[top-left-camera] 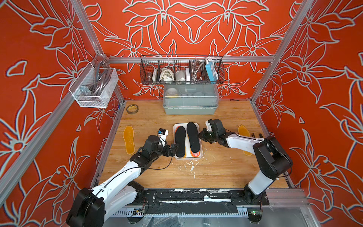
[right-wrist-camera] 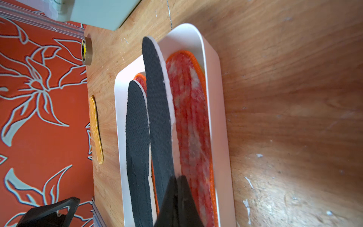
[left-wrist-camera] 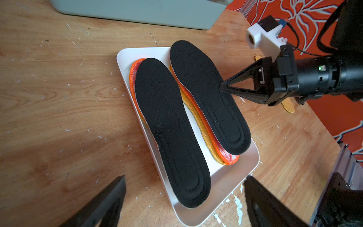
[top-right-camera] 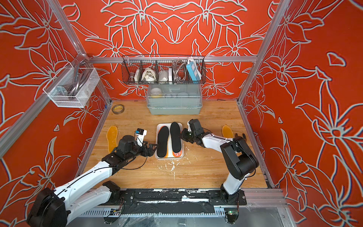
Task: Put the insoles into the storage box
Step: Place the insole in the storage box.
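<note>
Pinching the black insole (left-wrist-camera: 206,98) by its edge, the right gripper (left-wrist-camera: 222,88) held it lengthwise just above the storage box (left-wrist-camera: 231,176).

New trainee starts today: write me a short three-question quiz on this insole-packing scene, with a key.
1. True or false: the left end effector holds an insole.
2. How many amber-yellow insoles lie on the table outside the storage box?
3. What does the right end effector pinch? A: an amber-yellow one; B: a black insole; C: nothing.
Key: 1 false, it is open and empty. 2 two, one on each side of the box, the second partly hidden by the right arm. 3 B.
</note>
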Controlling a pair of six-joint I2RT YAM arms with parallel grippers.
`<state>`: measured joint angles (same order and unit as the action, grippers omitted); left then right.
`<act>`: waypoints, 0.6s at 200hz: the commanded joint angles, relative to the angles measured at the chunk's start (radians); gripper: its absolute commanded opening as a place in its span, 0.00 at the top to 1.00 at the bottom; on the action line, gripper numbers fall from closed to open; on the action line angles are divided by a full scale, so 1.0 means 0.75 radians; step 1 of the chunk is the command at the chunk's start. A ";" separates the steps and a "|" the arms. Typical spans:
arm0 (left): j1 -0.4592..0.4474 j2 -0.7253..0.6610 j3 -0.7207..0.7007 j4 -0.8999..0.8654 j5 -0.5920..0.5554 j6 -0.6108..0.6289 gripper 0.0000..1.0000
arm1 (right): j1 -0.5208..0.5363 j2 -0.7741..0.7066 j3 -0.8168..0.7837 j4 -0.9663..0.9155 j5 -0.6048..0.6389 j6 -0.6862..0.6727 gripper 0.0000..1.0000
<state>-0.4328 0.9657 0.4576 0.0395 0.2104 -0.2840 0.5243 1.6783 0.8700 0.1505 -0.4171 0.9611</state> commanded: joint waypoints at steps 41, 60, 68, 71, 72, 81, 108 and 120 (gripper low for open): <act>0.006 0.002 -0.003 0.006 -0.016 0.019 0.07 | 0.025 0.037 -0.045 0.029 0.049 0.027 1.00; 0.006 0.001 -0.003 0.001 -0.021 0.021 0.07 | 0.030 0.025 -0.055 0.028 0.055 0.033 1.00; 0.006 -0.003 -0.003 0.001 -0.022 0.021 0.07 | 0.030 0.017 -0.057 0.023 0.056 0.033 1.00; 0.006 -0.003 -0.003 0.002 -0.021 0.020 0.07 | 0.031 0.014 -0.058 0.020 0.057 0.032 1.00; 0.006 -0.003 -0.003 0.002 -0.021 0.019 0.07 | 0.031 0.013 -0.058 0.019 0.058 0.031 1.00; 0.006 -0.003 -0.005 0.003 -0.019 0.019 0.07 | 0.034 0.003 -0.055 0.007 0.062 0.025 0.98; 0.006 -0.001 -0.002 0.001 -0.021 0.019 0.07 | 0.041 -0.013 -0.048 -0.033 0.060 0.016 0.85; 0.006 -0.003 -0.002 -0.002 -0.024 0.017 0.07 | 0.042 -0.020 -0.047 -0.045 0.056 0.015 0.79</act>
<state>-0.4328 0.9657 0.4576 0.0391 0.2028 -0.2844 0.5465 1.6871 0.8383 0.1543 -0.3901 0.9794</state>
